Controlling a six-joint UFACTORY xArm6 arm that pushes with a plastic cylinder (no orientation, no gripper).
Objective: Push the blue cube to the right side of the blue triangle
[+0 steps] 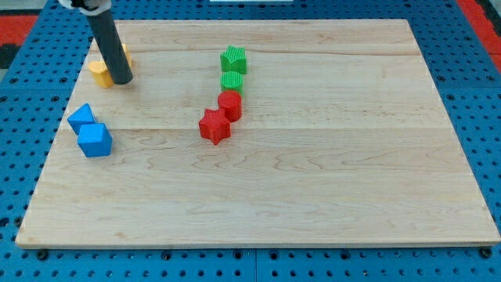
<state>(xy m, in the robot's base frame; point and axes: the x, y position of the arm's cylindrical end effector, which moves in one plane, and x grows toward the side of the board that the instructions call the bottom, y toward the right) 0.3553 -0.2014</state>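
The blue cube (95,140) lies near the board's left edge, touching the blue triangle (81,117) just above and to its left. My dark rod comes down from the view's top left, and my tip (121,81) rests on the board above and to the right of both blue blocks, apart from them. A yellow block (100,72) sits right beside the tip, partly hidden behind the rod.
A green star (233,59), a green cylinder (232,82), a red cylinder (230,105) and a red star (214,127) form a close column near the board's middle. The wooden board (313,180) lies on a blue pegboard.
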